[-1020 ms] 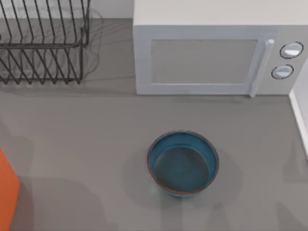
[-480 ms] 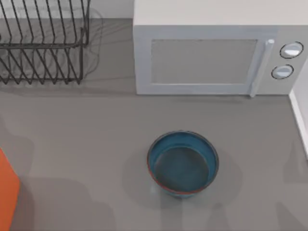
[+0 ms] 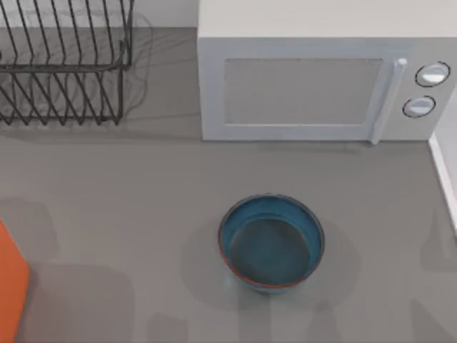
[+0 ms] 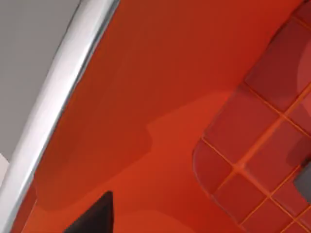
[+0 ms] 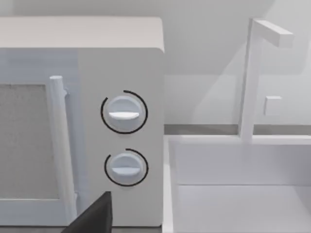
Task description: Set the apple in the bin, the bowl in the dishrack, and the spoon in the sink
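The left wrist view was taken up by the orange bin (image 4: pixel 146 121), its gridded floor in the right of the frame and a pale rim running diagonally at the upper left. A dark fingertip of the left pincer (image 4: pixel 92 216) was seen at the lower edge; whether that pincer was released or clenched could not be told, and no apple was made out inside the bin. The apple step was judged to be the one in hand, or just closing.

In the top view, one teal bowl (image 3: pixel 271 241) was standing upright on the grey desk (image 3: pixel 128 207), in the lower middle of the frame, well apart from the one black dishrack (image 3: pixel 61 68) at the upper left. One white microwave (image 3: pixel 314 71) was counted at the upper right, and one corner of the bin at the lower left edge.

The right wrist view was aimed at the microwave's two dials (image 5: pixel 125 114) and one white sink (image 5: pixel 243 189) beside it; the right pincer's (image 5: pixel 95 218) state could not be told either.

Next, the bowl would probably need to be gripped by its rim and carried up-left to the dishrack.
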Action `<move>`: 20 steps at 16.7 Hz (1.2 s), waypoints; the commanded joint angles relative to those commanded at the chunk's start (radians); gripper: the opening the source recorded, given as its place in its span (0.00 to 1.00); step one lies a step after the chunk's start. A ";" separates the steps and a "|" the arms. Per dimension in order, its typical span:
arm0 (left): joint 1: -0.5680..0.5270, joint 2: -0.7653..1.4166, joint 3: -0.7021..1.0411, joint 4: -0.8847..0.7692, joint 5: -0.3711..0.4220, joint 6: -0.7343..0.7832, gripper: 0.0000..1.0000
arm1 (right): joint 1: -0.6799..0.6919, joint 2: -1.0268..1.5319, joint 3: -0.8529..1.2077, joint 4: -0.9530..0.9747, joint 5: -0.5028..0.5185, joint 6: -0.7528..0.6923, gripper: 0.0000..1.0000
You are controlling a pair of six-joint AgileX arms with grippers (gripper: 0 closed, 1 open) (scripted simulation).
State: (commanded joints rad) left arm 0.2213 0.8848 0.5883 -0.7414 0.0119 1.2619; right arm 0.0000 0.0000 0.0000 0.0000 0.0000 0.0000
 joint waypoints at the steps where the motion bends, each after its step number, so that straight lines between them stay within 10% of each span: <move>1: -0.015 -0.059 -0.040 0.050 -0.001 -0.085 1.00 | 0.000 0.000 0.000 0.000 0.000 0.000 1.00; 12: -0.179 -0.717 -0.476 0.597 -0.010 -1.038 1.00 | 0.000 0.000 0.000 0.000 0.000 0.000 1.00; 20: -0.221 -0.885 -0.588 0.741 -0.012 -1.262 1.00 | 0.000 0.000 0.000 0.000 0.000 0.000 1.00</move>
State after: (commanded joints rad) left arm 0.0001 0.0000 0.0000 0.0000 0.0001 0.0000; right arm 0.0000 0.0000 0.0000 0.0000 0.0000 0.0000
